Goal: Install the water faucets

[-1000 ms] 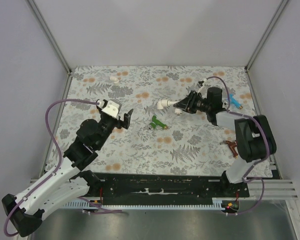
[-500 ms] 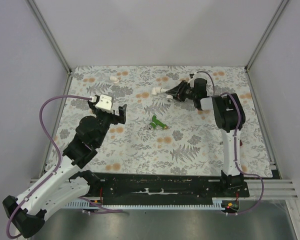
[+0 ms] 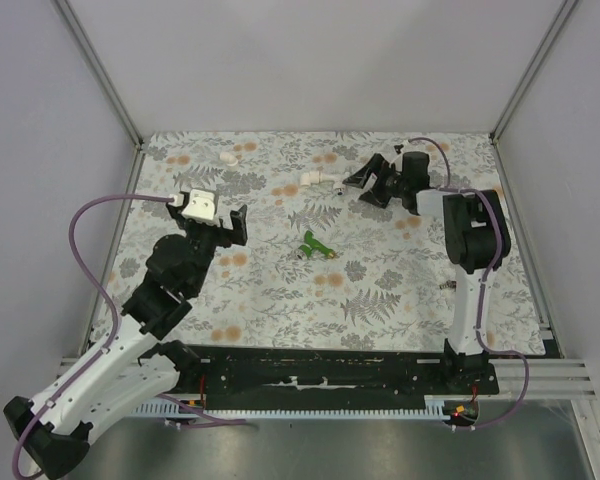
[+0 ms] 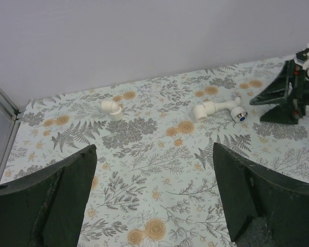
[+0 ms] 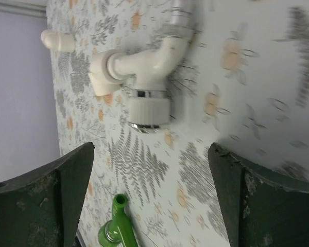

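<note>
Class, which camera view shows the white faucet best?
Right wrist: the white faucet lies close, its knob and curved body clear. Left wrist shows it small and distant; top external, only a tiny white shape.

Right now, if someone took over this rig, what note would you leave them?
Left gripper: open, empty, hovering over the left of the table.
Right gripper: open, empty, beside the white faucet.
Things: the white faucet lies far middle, apparently joined to an elbow fitting. The green faucet lies loose mid-table. A spare fitting sits far left.
Done: the white faucet looks installed.
Left: the green faucet, probably into the spare fitting.
</note>
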You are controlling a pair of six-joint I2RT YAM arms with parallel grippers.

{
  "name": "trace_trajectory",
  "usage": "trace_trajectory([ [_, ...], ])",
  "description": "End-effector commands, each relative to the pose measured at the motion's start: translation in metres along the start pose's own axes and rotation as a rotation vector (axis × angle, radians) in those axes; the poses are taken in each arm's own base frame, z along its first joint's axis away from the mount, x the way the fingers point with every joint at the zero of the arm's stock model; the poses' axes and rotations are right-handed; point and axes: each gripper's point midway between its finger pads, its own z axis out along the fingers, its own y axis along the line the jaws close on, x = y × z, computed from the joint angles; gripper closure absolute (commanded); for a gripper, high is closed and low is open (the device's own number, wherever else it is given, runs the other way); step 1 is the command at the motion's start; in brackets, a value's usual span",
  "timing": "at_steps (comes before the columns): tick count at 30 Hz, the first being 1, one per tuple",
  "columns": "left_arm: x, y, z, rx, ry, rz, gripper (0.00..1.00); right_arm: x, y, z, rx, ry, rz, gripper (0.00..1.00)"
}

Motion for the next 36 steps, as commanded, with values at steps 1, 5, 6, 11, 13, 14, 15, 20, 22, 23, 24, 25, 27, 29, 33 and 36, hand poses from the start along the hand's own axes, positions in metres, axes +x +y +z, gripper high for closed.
trace_trajectory([
  [1, -0.029, 0.016, -0.007, -0.074, -0.109, -0.091, 0.03, -0.016, -0.031, -0.058, 0.149, -0.069, -0.030, 0.02],
  [5, -0.036, 0.029, -0.015, -0.127, -0.146, -0.117, 0.03, -0.027, -0.026, -0.110, 0.148, -0.119, -0.025, 0.02],
  [6, -0.038, 0.033, -0.018, -0.139, -0.163, -0.123, 0.03, -0.030, -0.022, -0.124, 0.160, -0.131, -0.021, 0.02],
  [11, -0.049, 0.052, -0.031, -0.224, -0.231, -0.212, 0.02, -0.038, 0.001, -0.196, 0.275, -0.164, -0.060, 0.02],
  [13, -0.055, 0.057, -0.036, -0.232, -0.250, -0.224, 0.02, -0.041, 0.015, -0.224, 0.326, -0.196, -0.113, 0.02],
  [14, -0.055, 0.059, -0.038, -0.243, -0.252, -0.226, 0.02, -0.045, 0.026, -0.238, 0.330, -0.227, -0.155, 0.02],
  [15, -0.057, 0.063, -0.041, -0.254, -0.264, -0.236, 0.02, -0.047, 0.039, -0.252, 0.327, -0.258, -0.209, 0.02],
  [20, -0.066, 0.080, -0.058, -0.312, -0.337, -0.245, 0.02, -0.038, 0.095, -0.318, 0.299, -0.481, -0.372, 0.02],
  [22, -0.069, 0.083, -0.063, -0.317, -0.362, -0.249, 0.02, -0.031, 0.116, -0.343, 0.269, -0.578, -0.433, 0.02],
  [23, -0.069, 0.084, -0.064, -0.320, -0.370, -0.252, 0.02, -0.028, 0.127, -0.357, 0.264, -0.629, -0.473, 0.02],
  [24, -0.070, 0.086, -0.066, -0.328, -0.378, -0.255, 0.02, -0.024, 0.137, -0.371, 0.260, -0.678, -0.510, 0.02],
  [25, -0.070, 0.087, -0.067, -0.329, -0.383, -0.257, 0.02, -0.021, 0.141, -0.380, 0.263, -0.716, -0.513, 0.02],
  [27, -0.070, 0.086, -0.067, -0.326, -0.385, -0.256, 0.02, -0.014, 0.143, -0.397, 0.276, -0.792, -0.500, 0.02],
  [29, -0.069, 0.085, -0.066, -0.318, -0.383, -0.245, 0.02, -0.008, 0.150, -0.416, 0.281, -0.872, -0.511, 0.02],
  [33, -0.069, 0.086, -0.066, -0.323, -0.378, -0.226, 0.02, 0.000, 0.155, -0.453, 0.348, -0.997, -0.471, 0.02],
  [36, -0.069, 0.088, -0.068, -0.335, -0.377, -0.209, 0.01, 0.009, 0.152, -0.475, 0.454, -1.008, -0.518, 0.02],
])
